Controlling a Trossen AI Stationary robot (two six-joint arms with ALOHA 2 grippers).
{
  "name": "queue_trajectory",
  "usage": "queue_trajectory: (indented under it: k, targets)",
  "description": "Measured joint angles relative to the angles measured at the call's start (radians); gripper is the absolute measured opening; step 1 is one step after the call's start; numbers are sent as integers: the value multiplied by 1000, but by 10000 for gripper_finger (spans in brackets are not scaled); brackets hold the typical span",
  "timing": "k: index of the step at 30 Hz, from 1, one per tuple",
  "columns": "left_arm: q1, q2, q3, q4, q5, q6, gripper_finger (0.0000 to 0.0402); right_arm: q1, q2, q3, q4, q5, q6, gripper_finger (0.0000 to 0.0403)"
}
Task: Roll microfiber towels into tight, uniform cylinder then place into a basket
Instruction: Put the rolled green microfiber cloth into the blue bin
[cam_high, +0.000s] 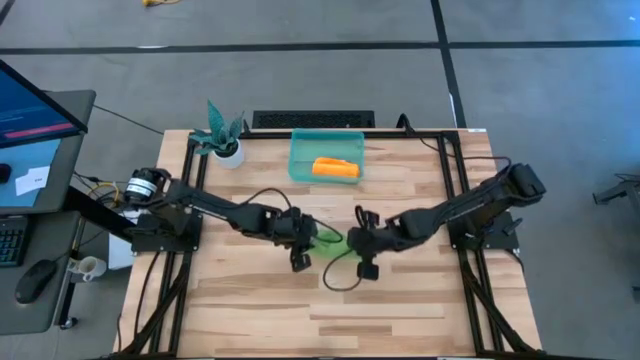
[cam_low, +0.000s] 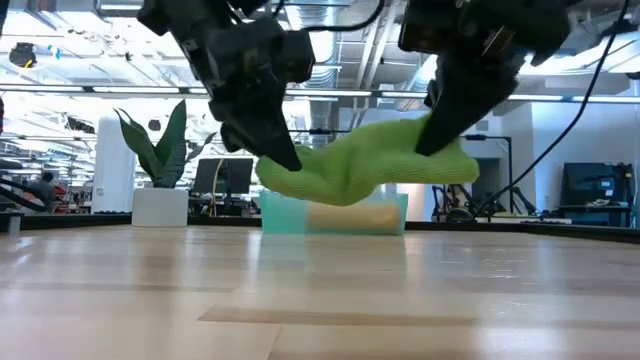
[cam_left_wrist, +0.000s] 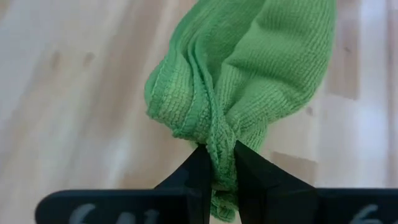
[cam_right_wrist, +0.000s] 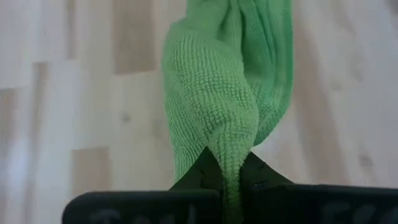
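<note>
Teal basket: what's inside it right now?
The teal basket holds one rolled orange towel. The green towel hangs above the table between the left gripper and right gripper, hiding part of the basket in the low view.

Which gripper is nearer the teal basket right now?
Roughly equal, the left marginally nearer. The left gripper and the right gripper both clamp the green towel in mid-table, in front of the basket, which already holds the orange towel.
</note>
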Motion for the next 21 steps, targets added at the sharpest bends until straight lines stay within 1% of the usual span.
queue_trajectory:
  k: [5, 8, 15, 21]
  targets:
    - [62, 0, 7, 1, -11, 47, 36, -90, -21, 0, -68, 3, -93, 19]
    - [102, 0, 20, -2, -42, 88, 36, -146, -33, 0, -84, 3, -147, 20]
    - [211, 0, 78, -12, -50, 194, 36, -280, -35, 1, -85, 3, -306, 19]
    - [310, 0, 110, -74, -46, 263, 36, -392, -51, 1, -74, 0, -415, 19]
